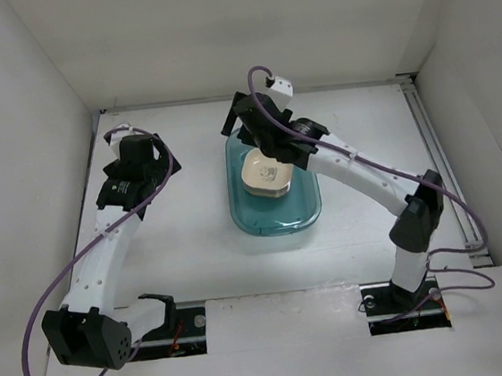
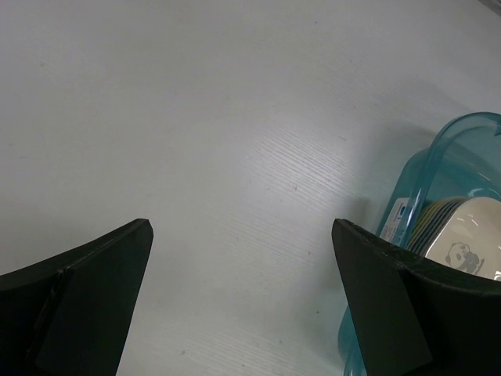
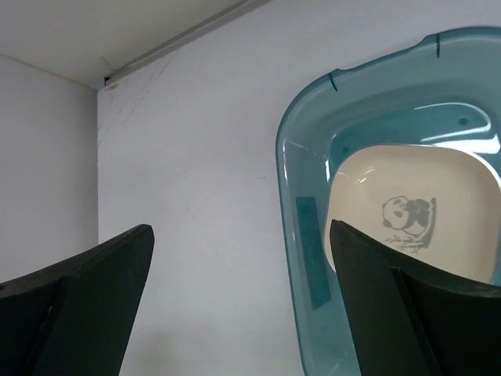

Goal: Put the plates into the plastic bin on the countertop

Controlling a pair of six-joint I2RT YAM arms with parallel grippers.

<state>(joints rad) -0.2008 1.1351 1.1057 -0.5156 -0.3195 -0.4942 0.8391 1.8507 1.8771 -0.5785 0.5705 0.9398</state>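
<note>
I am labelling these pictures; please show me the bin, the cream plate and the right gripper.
bin (image 1: 277, 218): top view, bare floor at its near end.
cream plate (image 3: 407, 213): right wrist view, on its printed centre.
right gripper (image 3: 240, 227): right wrist view, midway between its fingertips.

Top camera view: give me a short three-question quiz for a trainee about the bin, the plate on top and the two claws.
1. True or false: a cream rounded-square plastic plate with a panda print lies uppermost inside the translucent teal-blue plastic bin.
2. The right claw is: A) shut on a plate; B) open and empty; C) out of view.
3. Fill in: the left claw hangs open over the bare white ____, beside the bin.
Key: 1 true; 2 B; 3 countertop.
</note>
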